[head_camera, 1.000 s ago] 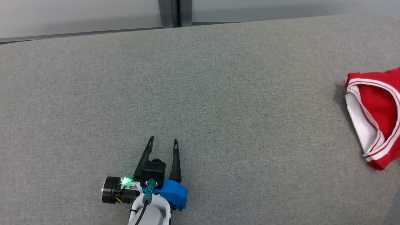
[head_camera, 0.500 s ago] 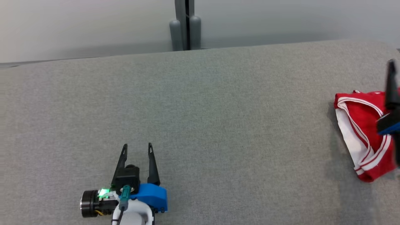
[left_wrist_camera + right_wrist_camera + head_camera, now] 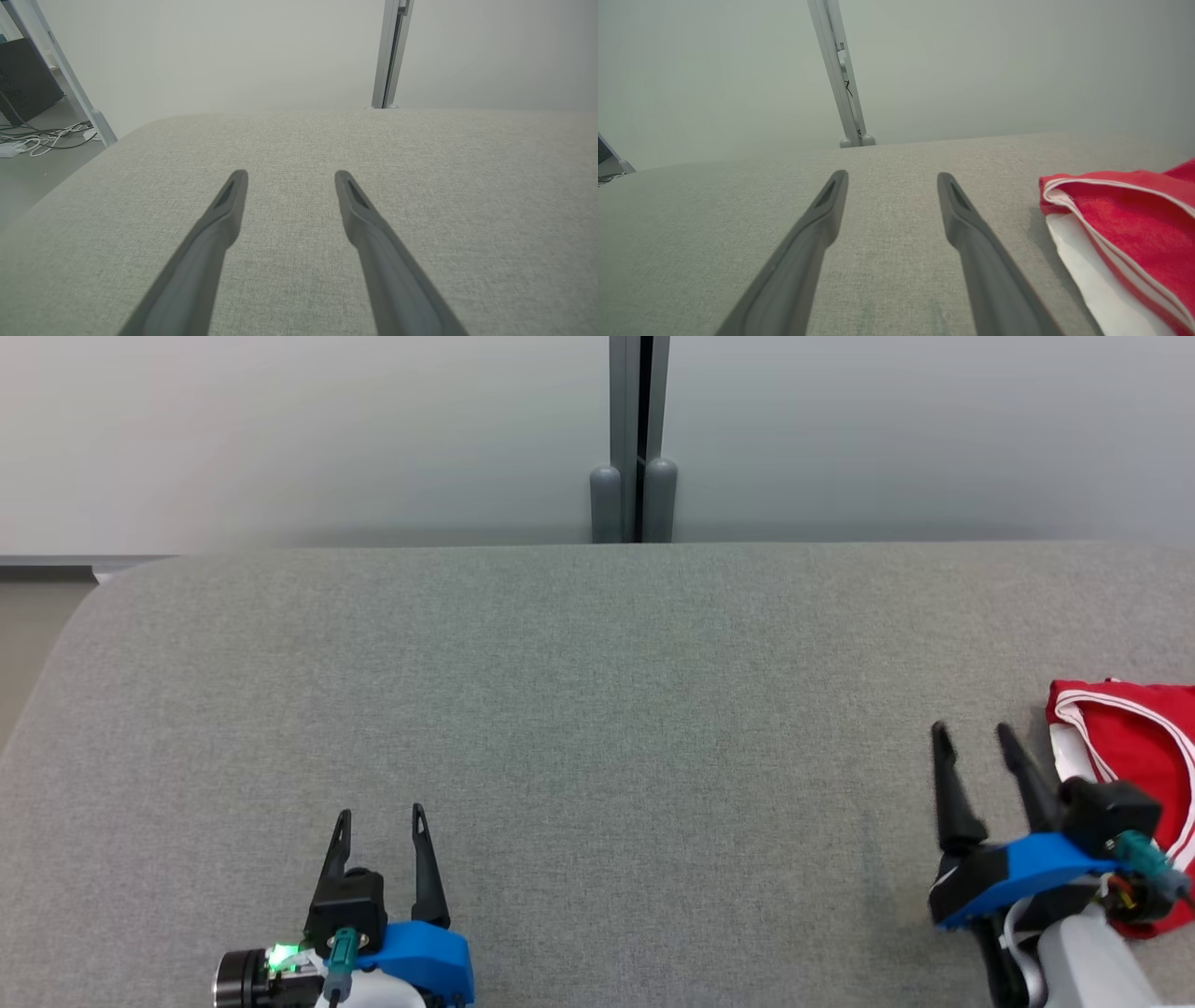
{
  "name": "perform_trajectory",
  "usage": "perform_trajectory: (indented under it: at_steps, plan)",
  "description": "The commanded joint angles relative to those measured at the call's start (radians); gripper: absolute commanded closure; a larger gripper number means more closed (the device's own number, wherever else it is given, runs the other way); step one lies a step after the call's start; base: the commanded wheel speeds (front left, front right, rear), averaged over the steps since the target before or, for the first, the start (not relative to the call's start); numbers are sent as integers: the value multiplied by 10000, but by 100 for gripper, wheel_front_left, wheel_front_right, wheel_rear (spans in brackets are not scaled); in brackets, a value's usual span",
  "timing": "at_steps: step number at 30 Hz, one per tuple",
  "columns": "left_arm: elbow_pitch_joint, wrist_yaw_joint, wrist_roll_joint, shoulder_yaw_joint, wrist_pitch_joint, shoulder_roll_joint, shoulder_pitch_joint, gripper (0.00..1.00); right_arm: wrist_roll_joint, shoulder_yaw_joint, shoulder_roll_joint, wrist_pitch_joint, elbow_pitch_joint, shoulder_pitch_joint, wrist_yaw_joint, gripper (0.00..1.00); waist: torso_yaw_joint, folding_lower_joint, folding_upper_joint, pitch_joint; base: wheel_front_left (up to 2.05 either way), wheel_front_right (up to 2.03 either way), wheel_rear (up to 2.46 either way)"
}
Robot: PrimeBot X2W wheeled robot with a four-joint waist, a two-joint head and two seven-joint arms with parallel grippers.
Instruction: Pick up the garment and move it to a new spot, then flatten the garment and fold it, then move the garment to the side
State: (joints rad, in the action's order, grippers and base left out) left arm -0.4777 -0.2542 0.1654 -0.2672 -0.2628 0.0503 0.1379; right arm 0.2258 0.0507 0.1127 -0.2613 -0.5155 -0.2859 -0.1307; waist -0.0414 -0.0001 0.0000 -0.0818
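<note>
Red garment (image 3: pixel 1130 747) now has the spread right pincer (image 3: pixel 971 730) beside it.

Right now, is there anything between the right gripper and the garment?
Nothing visible does. The open right gripper sits just left of the garment, apart from it, with only grey surface between.

Grey cushion (image 3: pixel 597 709) lies open; garment (image 3: pixel 1131 756) occupies its right edge.

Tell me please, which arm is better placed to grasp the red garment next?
Right, probably. The right gripper stands open just beside the red garment, at the grey surface's right side. The left gripper is open too, but far across the surface.
</note>
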Motion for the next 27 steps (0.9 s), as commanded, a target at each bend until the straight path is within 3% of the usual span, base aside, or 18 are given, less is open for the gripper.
perform_trajectory:
  at_steps: [1, 12, 26, 27]
  plan:
    - [11, 47, -67, 62, -24, 3, -76, 0, -94, -44, -41, -48, -2, 192, -1, 0, -1, 1, 0, 55, 0, 0, 0]
    - [65, 425, -356, 537, -23, 6, -661, 0, -917, -216, -540, -48, -125, 936, -1, 0, -120, 1, 0, 884, 0, 0, 0]
    - [373, 1058, -233, 1099, -23, 3, -968, 0, -683, -388, -614, -48, 68, 809, -1, 0, 96, 1, 0, 1211, 0, 0, 0]
    - [290, 1058, -242, 1056, 3, 0, -950, 100, -712, -382, -604, 2, -12, 866, 0, 100, 94, 1, 0, 1215, 0, 0, 0]
